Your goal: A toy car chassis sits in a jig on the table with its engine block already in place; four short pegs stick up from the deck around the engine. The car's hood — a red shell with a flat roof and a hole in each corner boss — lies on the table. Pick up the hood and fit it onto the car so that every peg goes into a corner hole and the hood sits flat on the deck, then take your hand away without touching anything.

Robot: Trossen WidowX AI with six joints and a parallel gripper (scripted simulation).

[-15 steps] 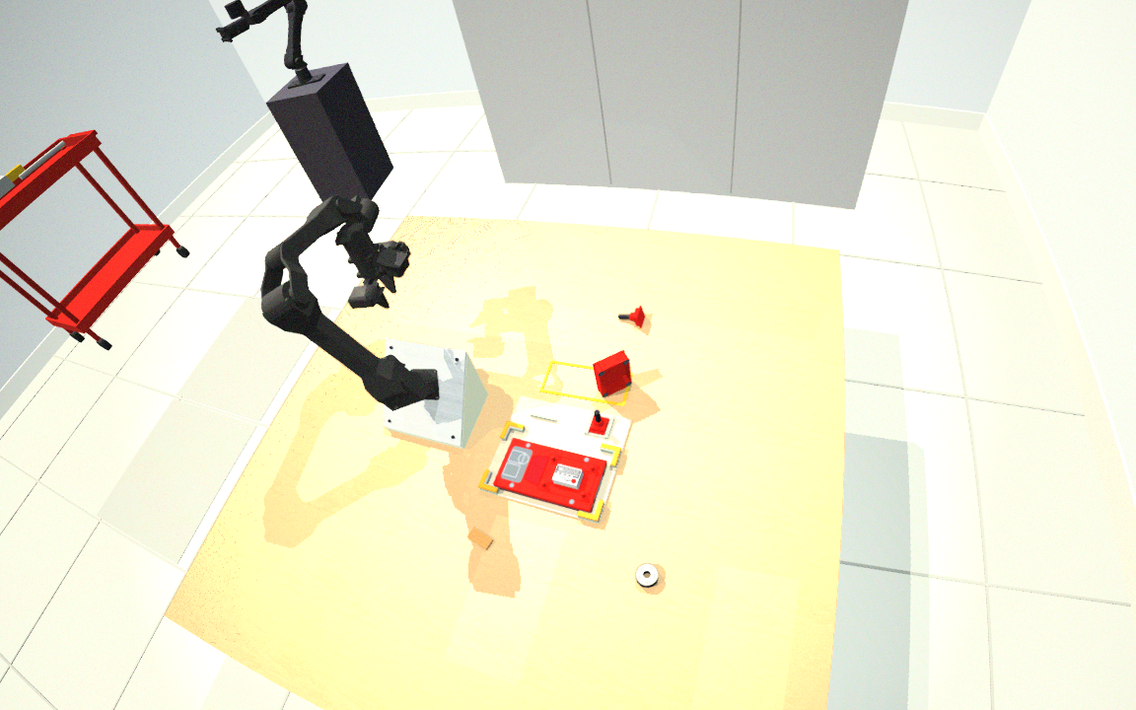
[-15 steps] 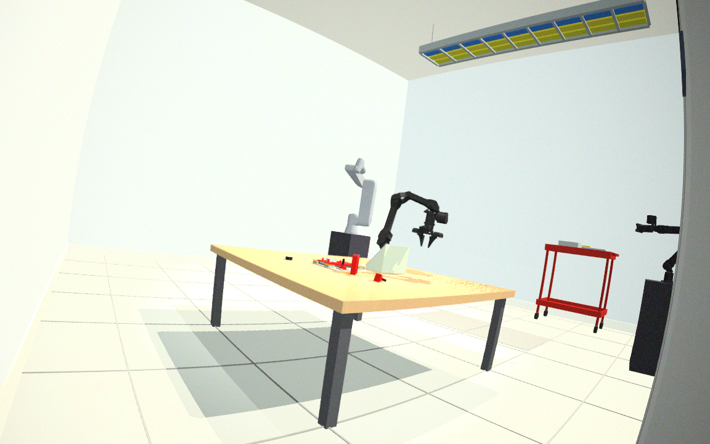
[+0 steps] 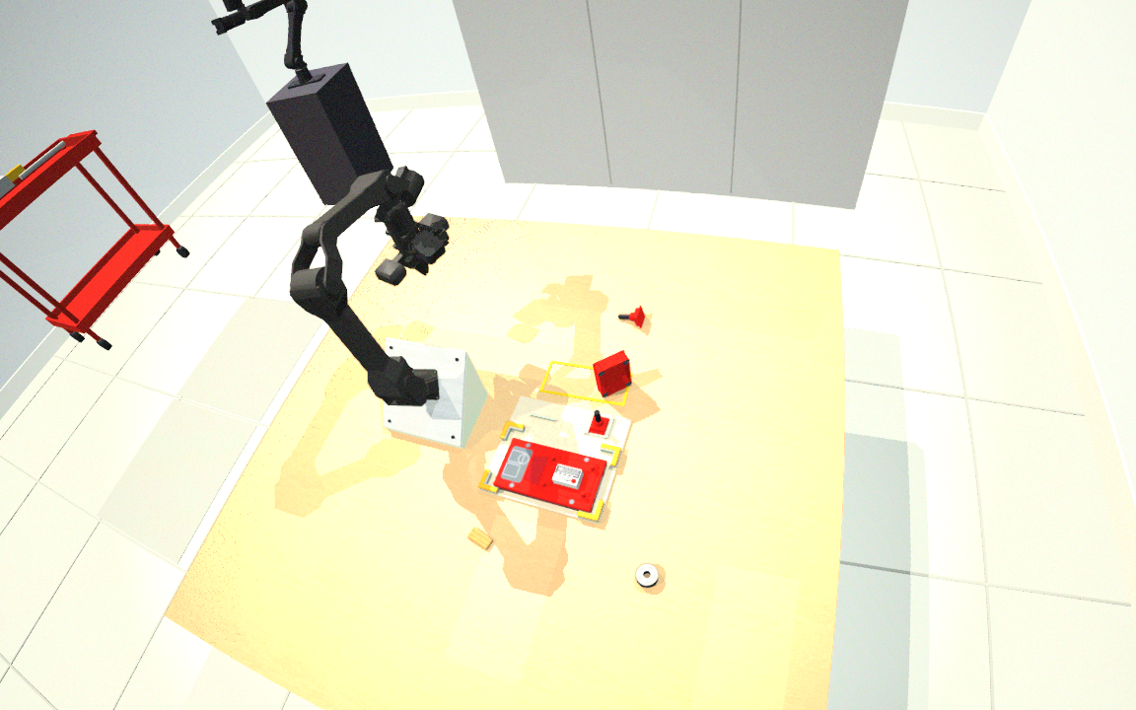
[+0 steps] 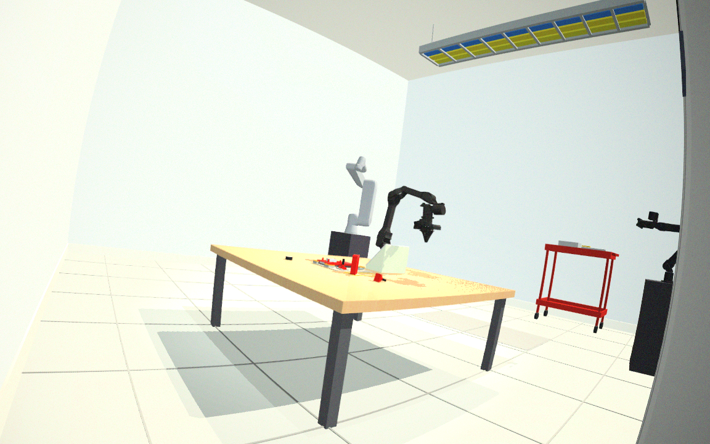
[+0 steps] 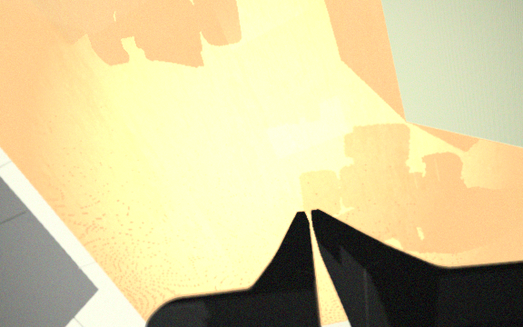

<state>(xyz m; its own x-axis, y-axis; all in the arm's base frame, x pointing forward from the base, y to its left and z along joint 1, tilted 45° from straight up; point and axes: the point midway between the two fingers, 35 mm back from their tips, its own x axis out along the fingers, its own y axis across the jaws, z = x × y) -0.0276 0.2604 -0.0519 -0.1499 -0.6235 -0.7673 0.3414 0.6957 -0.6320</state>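
Note:
The hood (image 3: 612, 374) (image 4: 355, 264), a red shell, stands upright on its side on the table, at one end of a yellow outline. The red chassis (image 3: 531, 485) lies in the jig with yellow corner brackets (image 3: 609, 454), the light engine block (image 3: 567, 475) on its deck. The pegs are too small to make out clearly. My gripper (image 3: 420, 267) (image 4: 428, 240) (image 5: 308, 218) is shut and empty, fingertips nearly touching. It hangs high above the table, well away from the hood and chassis. Neither shows in the wrist view.
The yellow outline (image 3: 572, 397) lies beside the jig. A red part with a black stem (image 3: 636, 316) (image 4: 378, 277) lies behind the hood; a similar part (image 3: 599, 424) stands beside the chassis. A wooden block (image 3: 479, 538), a ring (image 3: 636, 575) and the pale arm pedestal (image 3: 475, 405) (image 4: 393, 259) are also there.

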